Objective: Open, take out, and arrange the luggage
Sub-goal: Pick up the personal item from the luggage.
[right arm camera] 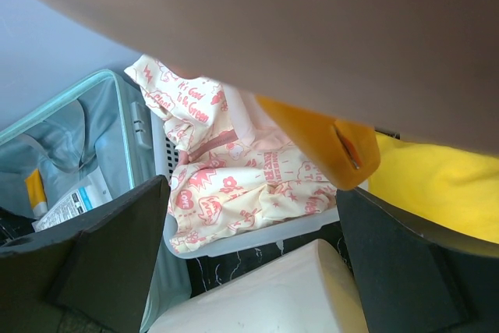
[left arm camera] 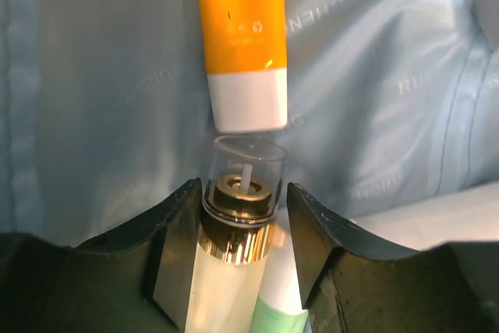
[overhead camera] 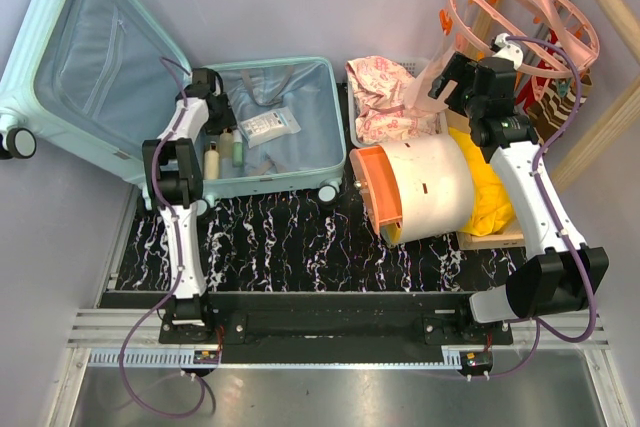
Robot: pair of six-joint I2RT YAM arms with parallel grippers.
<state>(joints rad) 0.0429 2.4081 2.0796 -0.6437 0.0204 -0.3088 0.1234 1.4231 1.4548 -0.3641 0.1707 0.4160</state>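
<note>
Right now my left gripper (left arm camera: 242,193) straddles a clear-capped, gold-collared pale bottle (left arm camera: 232,263) inside the open pale mint-blue hard-shell suitcase (overhead camera: 338,117) at the tabletop's far-left corner; whether it grips, I cannot tell. My right gripper (right arm camera: 251,189) gapes wide and empty over the white mesh plastic basket (right arm camera: 257,235).

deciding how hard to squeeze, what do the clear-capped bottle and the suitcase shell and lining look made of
Bottle: probably glass or hard plastic, glossy, with a see-through cap and shiny gold collar. Luggage shell: seemingly rigid moulded plastic, ribbed side, satin mint. Lining: thin woven fabric, slight sheen, showing wrinkles and seams.
</note>
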